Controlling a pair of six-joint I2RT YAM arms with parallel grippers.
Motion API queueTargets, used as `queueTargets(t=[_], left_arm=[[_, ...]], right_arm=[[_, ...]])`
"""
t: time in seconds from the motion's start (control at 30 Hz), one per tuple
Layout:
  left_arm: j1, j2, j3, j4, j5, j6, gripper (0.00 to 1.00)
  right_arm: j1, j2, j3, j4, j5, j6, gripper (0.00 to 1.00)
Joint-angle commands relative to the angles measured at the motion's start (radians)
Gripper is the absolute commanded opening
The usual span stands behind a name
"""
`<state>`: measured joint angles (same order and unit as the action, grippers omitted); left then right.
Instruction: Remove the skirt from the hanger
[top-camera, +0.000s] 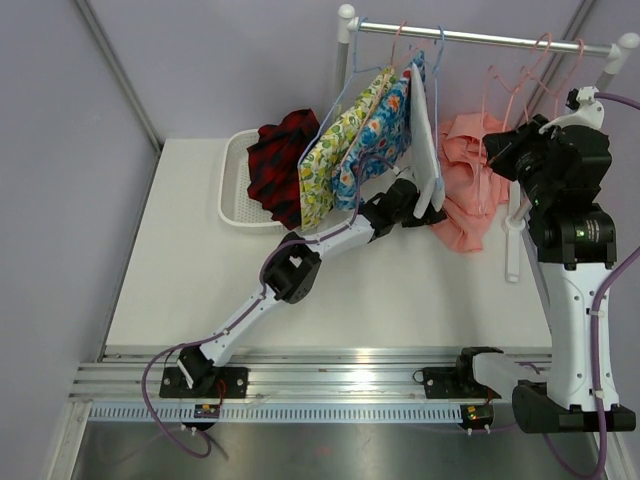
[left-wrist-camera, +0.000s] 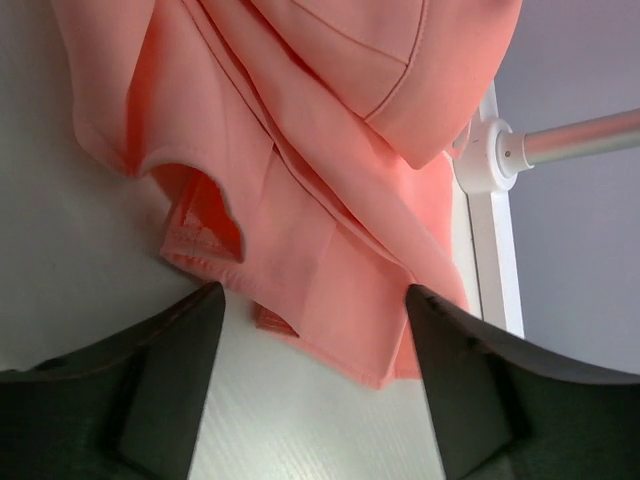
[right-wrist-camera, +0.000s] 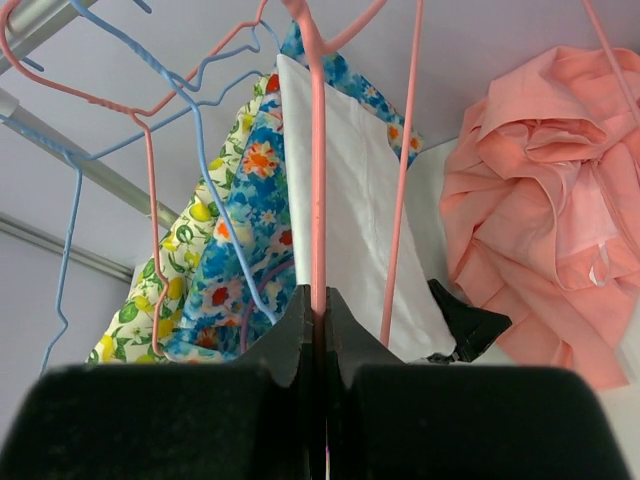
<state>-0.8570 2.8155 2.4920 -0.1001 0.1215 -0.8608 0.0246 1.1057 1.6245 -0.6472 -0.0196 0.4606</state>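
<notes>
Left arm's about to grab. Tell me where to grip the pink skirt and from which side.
Probably the layered bottom hem of the pink skirt, lying on the table. Come in low from the left: the open left gripper faces that edge, and its folds look pinchable.

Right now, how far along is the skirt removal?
Looks done: the pink skirt lies heaped on the table. In hand: the right gripper clamps a bare pink hanger; the left gripper is open beside the hem. Left: release the hanger.
</notes>
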Motion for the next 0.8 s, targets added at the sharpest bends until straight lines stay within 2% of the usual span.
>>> queueTargets(t=[0.0,0.2,0.23,0.27,0.4,0.43,0.5,0.6,0.73,0.77], left_arm=[[-0.002,0.042,0.021,0.016,-0.011,-0.032,0.72],[0.01,0.053,0.018,0.046,-0.049,-0.055,0.59],[0.013,0.062,0.03,0.042,-0.049,-0.073,0.51],[0.013,0.062,0.03,0.042,-0.054,-0.076,0.51],[0.013,0.062,0.03,0.046,-0.089,-0.107,0.31],[0.012,0.064,0.03,0.045,-0.098,-0.116,0.2],[0.012,0.065,0.03,0.056,-0.115,-0.136,0.16],[0.013,0.068,0.03,0.069,-0.112,-0.145,0.0],[0.019,0.041,-0.034,0.152,-0.056,-0.13,0.0],[0.021,-0.017,-0.12,0.184,-0.021,-0.116,0.0]], right_arm=[[0.008,-0.01,0.021,0.05,-0.006,-0.013,0.0],[0.006,-0.017,-0.002,0.066,-0.013,-0.014,0.0],[0.006,-0.017,-0.009,0.076,-0.016,-0.014,0.0],[0.006,-0.017,-0.009,0.077,-0.016,-0.014,0.0],[0.008,-0.018,-0.034,0.095,-0.022,-0.008,0.0],[0.008,-0.018,-0.038,0.101,-0.025,-0.007,0.0],[0.006,-0.02,-0.048,0.109,-0.026,-0.005,0.0],[0.006,-0.023,-0.06,0.116,-0.025,-0.008,0.0],[0.008,-0.021,-0.069,0.126,-0.019,-0.014,0.0],[0.006,-0.021,-0.071,0.126,-0.019,-0.019,0.0]])
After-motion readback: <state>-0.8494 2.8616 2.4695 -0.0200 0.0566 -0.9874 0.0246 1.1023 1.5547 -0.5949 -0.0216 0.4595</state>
